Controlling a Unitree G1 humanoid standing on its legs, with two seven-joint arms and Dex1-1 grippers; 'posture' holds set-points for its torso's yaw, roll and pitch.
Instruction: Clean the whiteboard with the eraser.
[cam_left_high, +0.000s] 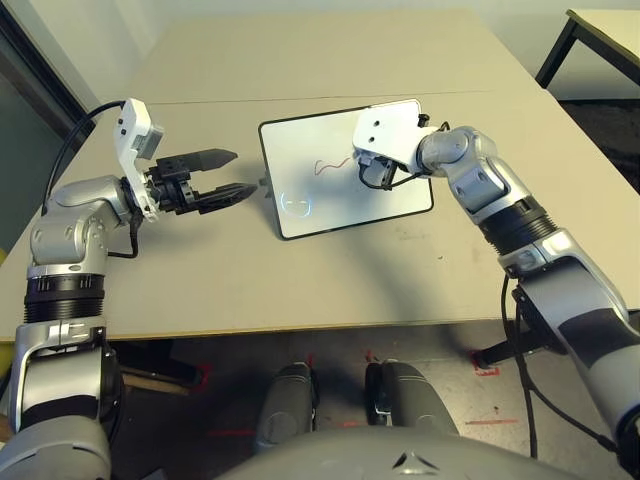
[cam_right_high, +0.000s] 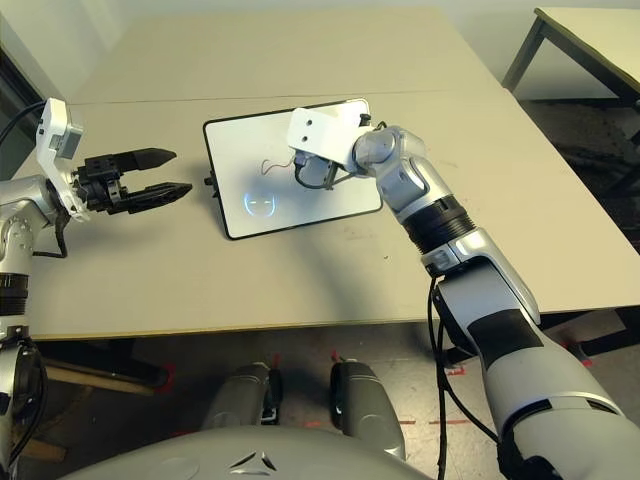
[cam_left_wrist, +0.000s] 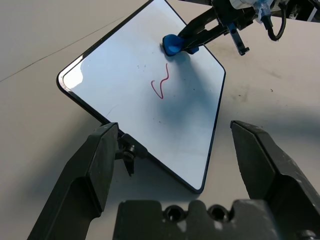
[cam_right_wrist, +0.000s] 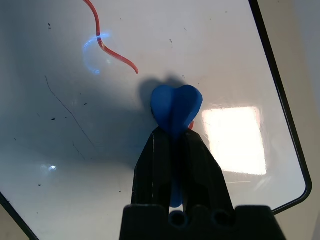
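The whiteboard lies tilted on the table's middle, white with a thin black frame, bearing a red squiggle. My right gripper is shut on the blue eraser, whose end presses on the board just right of the squiggle. The eraser also shows in the left wrist view, pinched between the right gripper's black fingers. My left gripper hovers open left of the board, fingers pointing at its left edge, nothing between them.
The board's small stand clip sticks out at its left edge. The beige table has bare room in front of and behind the board. A second table stands at the far right.
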